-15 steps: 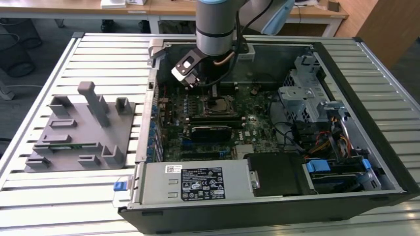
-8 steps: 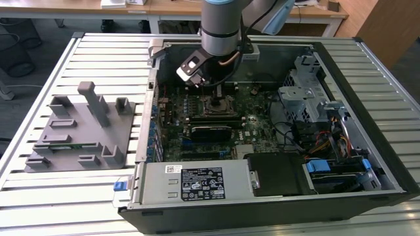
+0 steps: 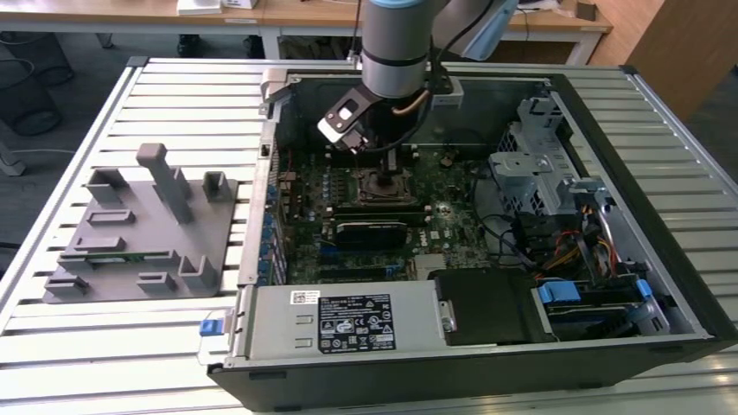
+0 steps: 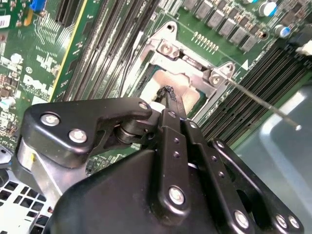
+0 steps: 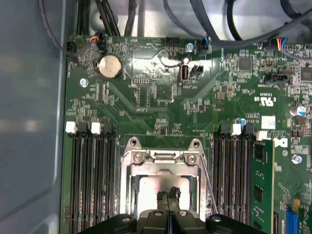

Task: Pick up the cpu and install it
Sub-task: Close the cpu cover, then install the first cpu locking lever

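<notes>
**A:** What sits closest to the lens?

**B:** The gripper (image 4: 169, 95), with its black bolted linkage arms, in both wrist views. The fingers (image 5: 163, 197) are pressed together tip against tip, leaving only a hairline seam.

**A:** Are they pinching the chip?

**B:** They close on each other, not on the chip. The tips point at the cpu (image 5: 146, 186), which lies flat inside the socket frame (image 5: 163, 157), silver top up. I cannot tell whether the tips touch it or hang just above it.

**A:** Edges?

**B:** The frame's metal border surrounds the silver top on the sides that show. A thin lever (image 5: 210, 187) runs along one side of the frame, angled slightly away from it.

**A:** Room around the socket?

**B:** Tight. Banks of memory slots (image 5: 90, 180) flank the frame on both sides, just beside it. A green memory stick (image 5: 261, 187) stands upright at the outer side of one bank, apart from the fingers.

**A:** Farther out?

**B:** Beyond the frame is open motherboard (image 5: 146, 102) carrying low parts, with a coin cell (image 5: 109, 67) near the board's edge. In the exterior view the arm (image 3: 396, 52) stands vertical over the socket inside the open computer case (image 3: 692, 285), and the case walls are well apart from it. A grey fixture plate (image 3: 138, 225) lies on the slatted table (image 3: 69, 346), to the exterior view's left of the case.
</notes>
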Robot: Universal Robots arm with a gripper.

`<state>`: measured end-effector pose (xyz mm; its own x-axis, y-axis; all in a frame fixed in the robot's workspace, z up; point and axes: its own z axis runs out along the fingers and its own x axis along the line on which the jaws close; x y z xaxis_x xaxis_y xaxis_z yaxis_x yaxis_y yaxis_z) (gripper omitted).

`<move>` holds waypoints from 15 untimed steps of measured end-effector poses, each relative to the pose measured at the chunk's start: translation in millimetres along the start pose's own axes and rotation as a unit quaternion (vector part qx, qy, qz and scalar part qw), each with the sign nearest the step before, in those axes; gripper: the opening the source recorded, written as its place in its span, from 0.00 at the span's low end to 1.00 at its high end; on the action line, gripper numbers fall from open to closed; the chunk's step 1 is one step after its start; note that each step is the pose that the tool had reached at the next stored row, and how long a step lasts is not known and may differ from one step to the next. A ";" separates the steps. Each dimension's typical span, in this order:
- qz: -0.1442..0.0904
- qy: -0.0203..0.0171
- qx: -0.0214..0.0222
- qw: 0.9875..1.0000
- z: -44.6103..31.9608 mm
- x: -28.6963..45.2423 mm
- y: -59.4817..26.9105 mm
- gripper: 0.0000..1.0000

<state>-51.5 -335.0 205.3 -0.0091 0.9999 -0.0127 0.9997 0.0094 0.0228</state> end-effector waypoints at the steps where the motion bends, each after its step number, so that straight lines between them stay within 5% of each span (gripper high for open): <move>1: 0.000 0.000 0.000 1.000 0.0 0.0 1.2 0.11; 15: 0.000 0.000 0.000 1.000 -8.4 -0.1 4.5 0.11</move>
<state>-47.2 -335.0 213.8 -0.0091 0.9999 -0.0126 0.9997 0.0094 0.0225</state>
